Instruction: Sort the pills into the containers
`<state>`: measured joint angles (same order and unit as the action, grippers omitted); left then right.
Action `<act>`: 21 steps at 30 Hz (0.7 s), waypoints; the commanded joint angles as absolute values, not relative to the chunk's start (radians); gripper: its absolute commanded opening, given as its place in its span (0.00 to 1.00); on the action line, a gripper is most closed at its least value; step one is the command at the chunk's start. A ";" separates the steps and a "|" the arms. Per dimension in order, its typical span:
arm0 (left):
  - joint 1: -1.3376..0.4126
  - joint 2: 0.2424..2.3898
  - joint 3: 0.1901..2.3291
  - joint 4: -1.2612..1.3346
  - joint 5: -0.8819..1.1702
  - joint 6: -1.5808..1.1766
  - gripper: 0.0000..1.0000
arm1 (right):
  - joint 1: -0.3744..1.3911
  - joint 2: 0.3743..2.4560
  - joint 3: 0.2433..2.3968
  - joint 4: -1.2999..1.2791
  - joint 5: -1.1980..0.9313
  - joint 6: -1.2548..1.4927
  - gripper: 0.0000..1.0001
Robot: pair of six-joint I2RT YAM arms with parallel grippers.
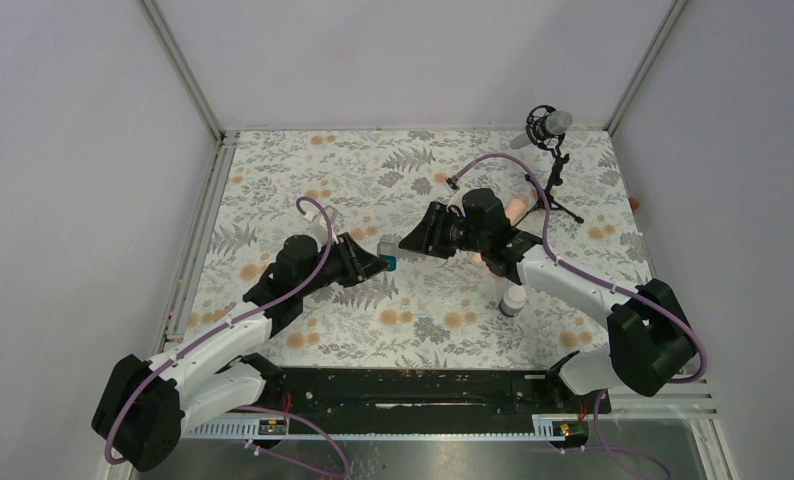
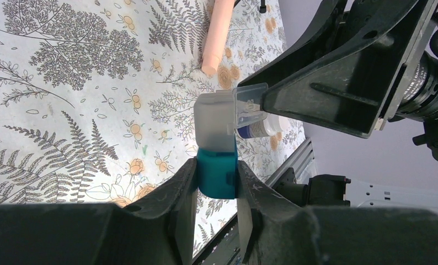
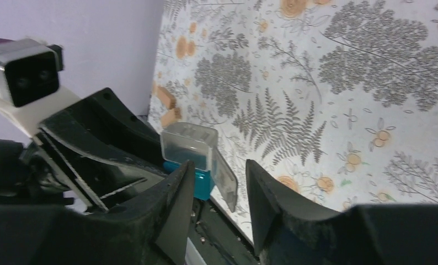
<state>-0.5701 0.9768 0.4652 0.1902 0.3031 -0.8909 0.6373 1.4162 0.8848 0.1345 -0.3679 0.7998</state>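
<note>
Teal at its base and cloudy-clear on top, the small box is clamped between the fingers of the left gripper, near the middle of the floral table. The right gripper faces it with jaws apart, the box's clear flip lid hanging open between them. The white bottle stands upright on the table beside the right arm.

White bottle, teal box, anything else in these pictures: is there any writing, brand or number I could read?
The white bottle: dark label, print too small from above, blurred in the left wrist view.
The teal box: no writing shows on it or its clear lid.
The table cover: ferns and flowers, no words.
The microphone: no readable marking.
Nothing can be quoted.
</note>
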 commanded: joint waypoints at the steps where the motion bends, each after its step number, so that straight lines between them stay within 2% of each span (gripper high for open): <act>1: -0.567 0.961 0.511 0.266 0.334 -0.898 0.00 | 0.624 1.411 0.880 0.277 -0.438 0.848 0.42; 6: -0.568 0.960 0.510 0.268 0.336 -0.902 0.00 | 0.624 1.419 0.882 0.273 -0.453 0.839 0.30; 8: -0.568 0.961 0.511 0.272 0.335 -0.903 0.00 | 0.624 1.424 0.889 0.250 -0.454 0.828 0.34; 11: -0.568 0.962 0.510 0.280 0.337 -0.906 0.00 | 0.624 1.432 0.896 0.221 -0.457 0.810 0.46; 14: -0.568 0.962 0.511 0.282 0.338 -0.908 0.00 | 0.624 1.439 0.901 0.201 -0.458 0.796 0.45; 16: -0.566 0.962 0.511 0.283 0.337 -0.906 0.00 | 0.624 1.442 0.901 0.198 -0.459 0.797 0.37; 19: -0.567 0.964 0.512 0.282 0.336 -0.907 0.00 | 0.624 1.441 0.901 0.198 -0.455 0.806 0.14; 21: -0.567 0.967 0.515 0.274 0.334 -0.903 0.00 | 0.624 1.433 0.900 0.197 -0.447 0.807 0.02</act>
<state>-0.5701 0.9771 0.4652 0.2115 0.3103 -0.8989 0.6315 1.4410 0.8787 0.1944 -0.4412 0.8173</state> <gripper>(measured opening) 0.272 0.120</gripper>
